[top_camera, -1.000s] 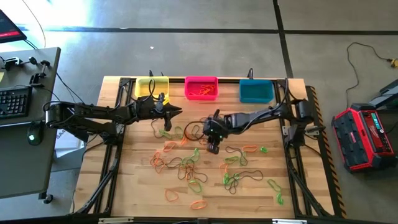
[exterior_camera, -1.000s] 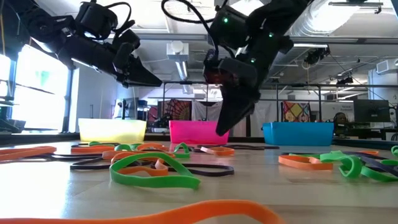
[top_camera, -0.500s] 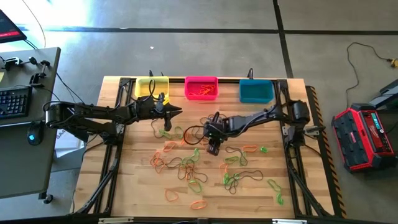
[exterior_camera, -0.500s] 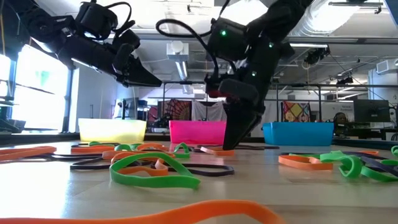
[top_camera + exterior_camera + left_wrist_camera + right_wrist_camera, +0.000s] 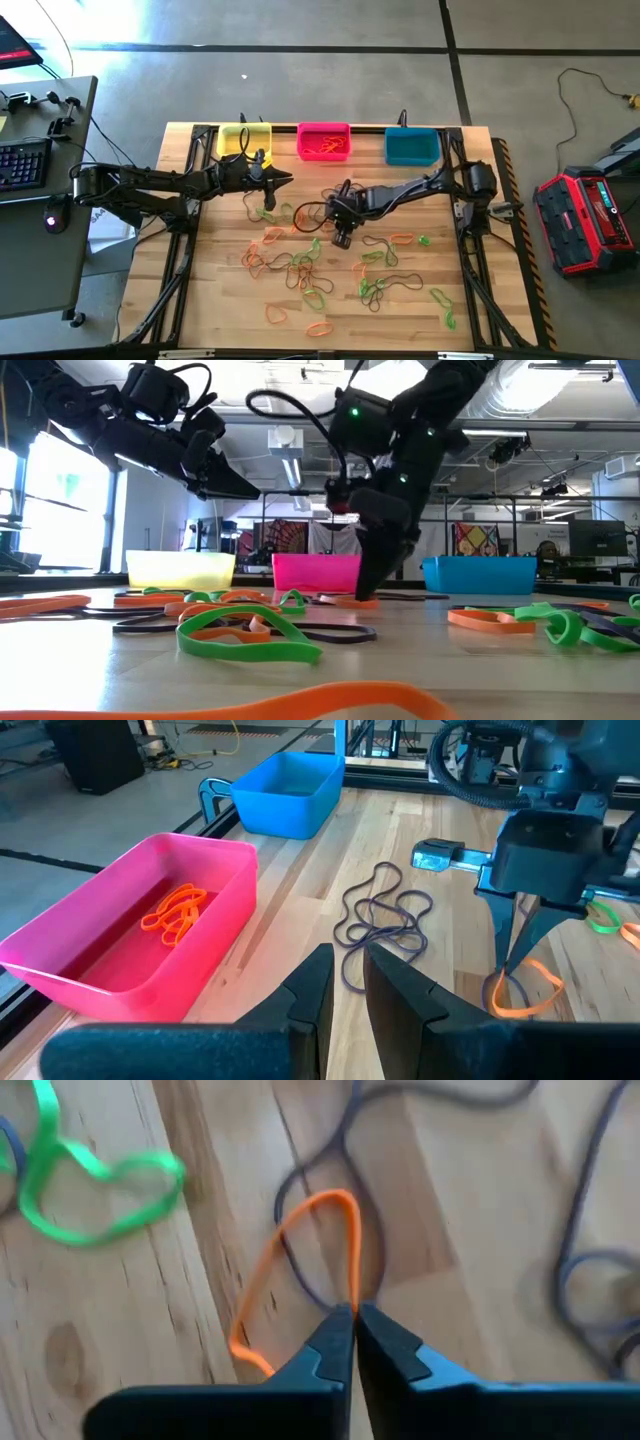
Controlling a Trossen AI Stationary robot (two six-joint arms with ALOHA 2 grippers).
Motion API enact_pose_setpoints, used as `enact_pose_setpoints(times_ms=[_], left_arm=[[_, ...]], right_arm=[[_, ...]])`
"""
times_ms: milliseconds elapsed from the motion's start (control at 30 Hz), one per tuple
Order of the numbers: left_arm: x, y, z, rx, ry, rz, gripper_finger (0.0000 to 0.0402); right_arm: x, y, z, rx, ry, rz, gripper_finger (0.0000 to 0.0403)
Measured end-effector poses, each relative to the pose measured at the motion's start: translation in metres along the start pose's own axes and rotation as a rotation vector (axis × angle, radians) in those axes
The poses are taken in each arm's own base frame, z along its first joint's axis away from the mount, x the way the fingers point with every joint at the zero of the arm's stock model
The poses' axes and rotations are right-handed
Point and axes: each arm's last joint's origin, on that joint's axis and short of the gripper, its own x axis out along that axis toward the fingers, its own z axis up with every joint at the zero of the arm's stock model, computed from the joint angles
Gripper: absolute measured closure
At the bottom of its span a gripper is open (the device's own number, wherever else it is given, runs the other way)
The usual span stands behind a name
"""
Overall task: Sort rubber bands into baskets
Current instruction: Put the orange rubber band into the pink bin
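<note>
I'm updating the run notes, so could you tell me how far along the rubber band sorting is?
Early. Done: a few orange bands lie in the pink basket. In hand: the right gripper is shut on an orange band at the table. Left: many bands lie loose. The left gripper waits near the yellow basket.

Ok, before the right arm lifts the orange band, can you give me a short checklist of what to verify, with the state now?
1. Right gripper shut on the orange rubber band: ok, fingertips pinch one strand.
2. Dark rubber band crossing under the orange one not caught as well: cannot tell.
3. Band off the table: not ok, it lies on the wood.
4. Pink basket holds orange bands already, right target: ok.
5. Left gripper clear of the path to the pink basket: cannot tell, it hangs close in front of the yellow basket.
</note>
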Motion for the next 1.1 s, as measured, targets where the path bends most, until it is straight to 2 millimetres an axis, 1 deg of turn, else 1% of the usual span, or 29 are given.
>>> enact_pose_setpoints(times_ms=[100, 200, 300, 433, 533, 667, 800, 900, 967, 1033, 1100], left_arm=[[0.0, 0.0, 0.0, 0.001, -0.001, 0.0, 0.0353], [0.0, 0.0, 0.0, 0.002, -0.001, 0.0, 0.0353], [0.0, 0.0, 0.0, 0.002, -0.001, 0.0, 0.0353], [0.0, 0.0, 0.0, 0.002, -0.001, 0.0, 0.0353], [0.0, 0.0, 0.0, 0.002, -0.002, 0.0, 0.0353], [0.0, 0.0, 0.0, 0.002, -0.002, 0.0, 0.0353], [0.0, 0.0, 0.0, 0.002, -0.003, 0.0, 0.0353], [0.0, 0.0, 0.001, 0.002, -0.007, 0.001, 0.0353], [0.0, 0.0, 0.001, 0.002, -0.007, 0.0, 0.0353], [0.0, 0.0, 0.001, 0.002, -0.008, 0.001, 0.0353], [0.0, 0.0, 0.001, 0.002, -0.008, 0.002, 0.0353]], right_arm=[[-0.012, 0.001, 0.007, -0.033, -0.049, -0.053, 0.0401], [-0.025, -0.004, 0.012, -0.04, -0.073, -0.09, 0.0401], [-0.04, -0.014, 0.018, -0.04, -0.114, -0.136, 0.0402], [-0.058, -0.033, 0.027, -0.013, -0.183, -0.207, 0.0402], [-0.064, -0.052, 0.032, 0.019, -0.212, -0.266, 0.0403], [-0.065, -0.082, 0.037, 0.088, -0.229, -0.339, 0.0403], [-0.065, -0.111, 0.049, 0.118, -0.315, -0.361, 0.0403], [-0.071, -0.135, 0.057, 0.122, -0.38, -0.356, 0.0403], [-0.075, -0.15, 0.063, 0.125, -0.386, -0.391, 0.0403], [-0.08, -0.164, 0.068, 0.118, -0.356, -0.435, 0.0403], [-0.082, -0.175, 0.077, 0.09, -0.345, -0.438, 0.0403]])
